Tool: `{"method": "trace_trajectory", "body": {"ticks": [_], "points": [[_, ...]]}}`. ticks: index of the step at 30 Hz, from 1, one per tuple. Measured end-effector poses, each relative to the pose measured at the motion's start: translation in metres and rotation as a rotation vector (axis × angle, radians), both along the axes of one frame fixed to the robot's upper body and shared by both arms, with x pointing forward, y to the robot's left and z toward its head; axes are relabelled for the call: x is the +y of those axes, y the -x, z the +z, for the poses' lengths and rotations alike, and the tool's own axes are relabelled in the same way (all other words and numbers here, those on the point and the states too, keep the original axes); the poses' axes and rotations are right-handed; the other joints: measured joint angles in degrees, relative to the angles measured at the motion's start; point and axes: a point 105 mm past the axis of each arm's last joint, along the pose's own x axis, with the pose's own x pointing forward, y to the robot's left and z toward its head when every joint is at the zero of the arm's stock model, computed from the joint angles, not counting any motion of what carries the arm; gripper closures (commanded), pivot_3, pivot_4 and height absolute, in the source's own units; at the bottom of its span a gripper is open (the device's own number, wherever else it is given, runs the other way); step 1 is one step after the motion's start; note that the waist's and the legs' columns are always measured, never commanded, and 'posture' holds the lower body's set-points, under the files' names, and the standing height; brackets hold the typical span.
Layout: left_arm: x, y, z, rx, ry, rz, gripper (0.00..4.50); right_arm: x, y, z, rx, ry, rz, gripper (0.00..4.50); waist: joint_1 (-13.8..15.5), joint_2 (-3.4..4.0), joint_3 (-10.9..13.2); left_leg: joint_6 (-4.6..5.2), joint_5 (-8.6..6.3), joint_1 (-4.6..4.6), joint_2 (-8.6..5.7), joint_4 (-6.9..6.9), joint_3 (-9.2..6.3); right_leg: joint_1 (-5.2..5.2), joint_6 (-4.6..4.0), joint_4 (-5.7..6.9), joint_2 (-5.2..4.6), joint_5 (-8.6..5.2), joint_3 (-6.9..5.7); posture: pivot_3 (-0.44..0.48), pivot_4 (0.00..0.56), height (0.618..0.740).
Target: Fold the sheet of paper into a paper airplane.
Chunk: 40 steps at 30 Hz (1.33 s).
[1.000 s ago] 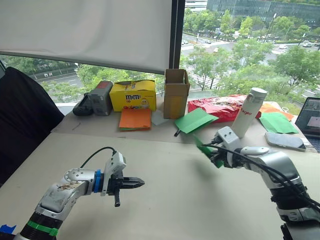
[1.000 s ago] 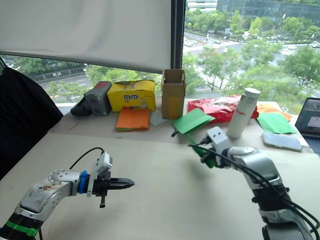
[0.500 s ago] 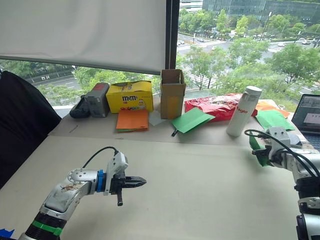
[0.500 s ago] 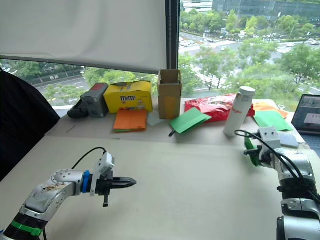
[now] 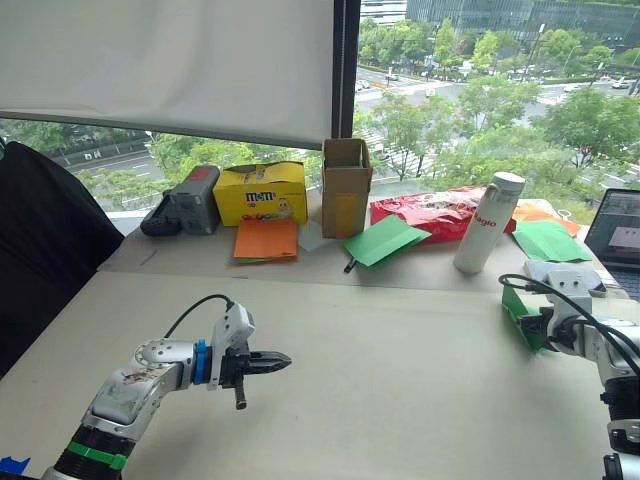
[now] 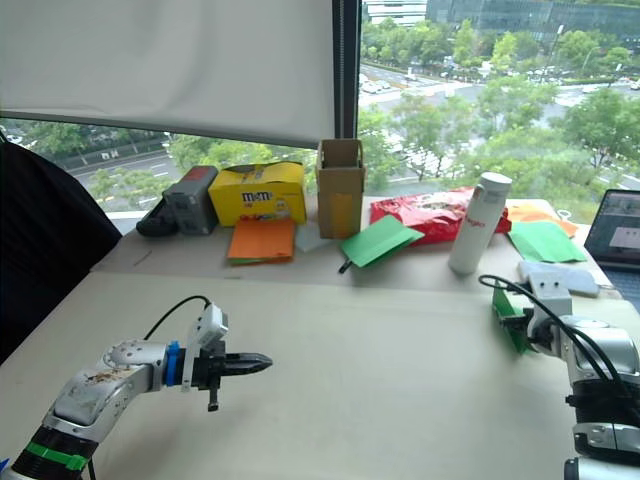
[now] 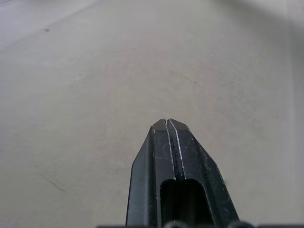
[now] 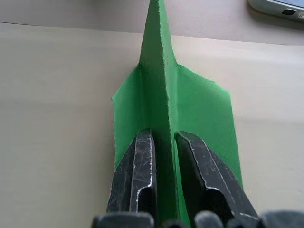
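Right wrist view: the right gripper (image 8: pixel 164 142) is opening to release the paper airplane's keel, above the table's (image 5: pixel 400 380) right side. Left gripper (image 5: pixel 275 361) closed, empty, well apart. Advice: open clear of the keel so the wings stay uncrushed.

Bright green paper airplane (image 8: pixel 190 114) between black fingers (image 8: pixel 135 175), beige table (image 5: pixel 400 380), yellow box (image 5: pixel 265 192) with printed candy logo, orange paper sheets (image 5: pixel 268 239), red bag (image 5: pixel 435 213) at one o'clock, white bottle (image 5: pixel 487 223) with seemingly red lettering
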Motion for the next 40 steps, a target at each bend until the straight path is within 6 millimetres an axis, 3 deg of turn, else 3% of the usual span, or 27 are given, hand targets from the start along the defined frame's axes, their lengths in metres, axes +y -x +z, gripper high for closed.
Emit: {"method": "trace_trajectory", "body": {"ticks": [3,7,12,15,19,21,24,27,31,40], "points": [[0.0,-0.005,0.002,-0.007,0.013,0.019,4.5,0.0,0.001,0.016,-0.026,0.027,0.008,1.46,0.04,0.06,0.01,0.0,0.0,0.0,-0.01,0.0,0.0,0.0,0.01,0.0,0.0,0.0,-0.01,0.0,0.15,0.656],[0.004,-0.011,0.011,-0.031,0.044,0.046,4.5,0.005,0.001,0.053,-0.093,0.057,0.032,0.09,-0.03,0.08,0.02,0.0,0.0,0.0,0.0,0.0,0.0,-0.01,0.01,-0.01,0.0,0.0,-0.02,0.0,0.15,0.656],[0.002,-0.016,0.017,-0.054,0.084,0.065,4.5,0.037,0.001,0.091,-0.211,0.024,0.169,0.04,0.0,0.07,0.02,0.0,0.0,-0.01,0.01,0.0,-0.03,0.01,0.02,-0.04,0.0,0.0,0.0,0.0,0.15,0.656],[-0.003,-0.019,0.019,-0.062,0.105,0.079,4.5,0.086,0.005,0.099,-0.294,-0.044,0.394,0.04,0.0,0.02,0.02,0.0,0.0,-0.01,0.04,0.0,-0.1,0.03,0.06,-0.06,0.01,0.01,0.01,0.0,0.15,0.656],[-0.001,-0.023,0.016,-0.079,0.09,0.131,4.5,0.149,0.032,0.07,-0.294,-0.074,0.688,0.04,0.22,0.04,-0.01,0.0,0.0,-0.08,0.04,-0.01,-0.23,0.04,0.08,-0.15,-0.04,0.01,-0.05,0.0,0.15,0.656],[0.001,-0.024,0.012,-0.082,0.071,0.164,4.5,0.17,0.041,0.058,-0.297,-0.092,0.762,0.04,0.25,0.04,0.0,-0.03,0.01,-0.08,0.0,0.0,-0.22,0.04,0.14,-0.15,-0.1,0.05,-0.04,0.0,0.15,0.656],[0.001,-0.023,0.01,-0.107,0.059,0.192,4.5,0.19,0.049,0.052,-0.375,-0.086,0.817,0.04,0.25,0.0,-0.04,-0.05,0.03,-0.03,-0.02,0.03,-0.19,0.07,0.22,-0.21,-0.13,0.09,-0.04,0.0,0.15,0.656],[0.004,-0.017,0.002,-0.123,0.039,0.216,4.5,0.209,0.062,0.023,-0.376,-0.088,0.872,0.04,0.17,-0.01,-0.14,-0.06,0.03,0.08,0.0,0.0,-0.19,0.03,0.22,-0.25,-0.11,0.09,-0.04,0.0,0.15,0.656],[0.008,-0.011,-0.011,-0.126,0.024,0.256,4.5,0.216,0.073,-0.004,-0.365,-0.088,0.905,0.04,0.24,-0.06,-0.11,-0.08,0.04,0.13,-0.01,0.03,-0.16,0.08,0.21,-0.23,-0.12,0.09,-0.03,0.0,0.15,0.656],[0.006,-0.014,-0.017,-0.215,0.014,0.337,4.5,0.218,0.077,-0.034,-0.395,-0.117,0.85,0.04,0.35,-0.1,-0.1,-0.08,0.04,0.12,-0.01,0.03,-0.1,0.05,0.22,-0.18,-0.09,0.09,-0.06,0.0,0.15,0.656]]}}
